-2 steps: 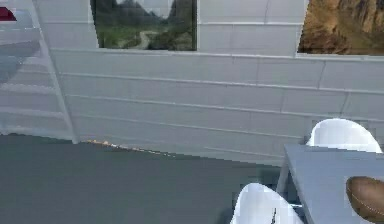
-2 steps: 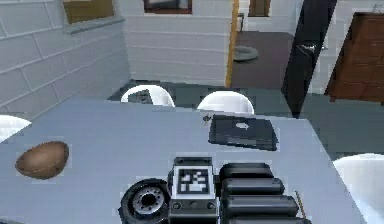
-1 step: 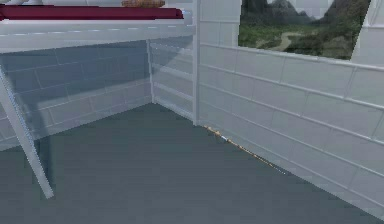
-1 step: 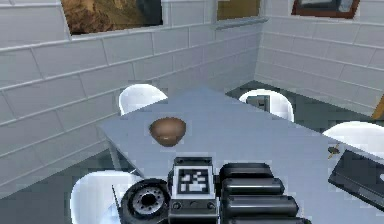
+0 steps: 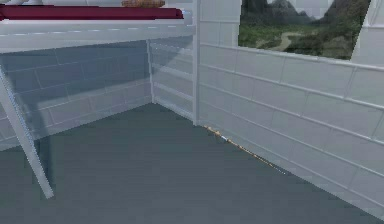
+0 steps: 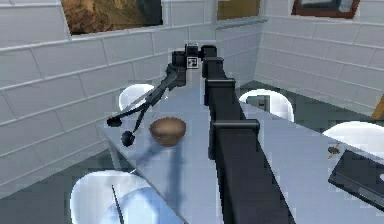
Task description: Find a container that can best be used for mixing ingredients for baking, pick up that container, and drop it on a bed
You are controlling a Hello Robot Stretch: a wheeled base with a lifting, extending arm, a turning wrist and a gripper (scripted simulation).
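Forward view: raised bed [image 5: 95, 13], red cover, white frame, grey floor beneath it.

Arm side view: brown bowl [image 6: 168, 130] stands upright on the surface [image 6: 300, 150], near its edge. The end effector [image 6: 122, 131] has its fingertips just beside the bowl, toward the view's left, and its fingers slant down from the wrist. I cannot tell if they touch, how wide the grip is, or whether it holds anything. Judgement: the grasp depends on closing that sideways offset.

Fwd cam: low, near bed [image 5: 100, 35]; side cam: over table [image 6: 300, 140].
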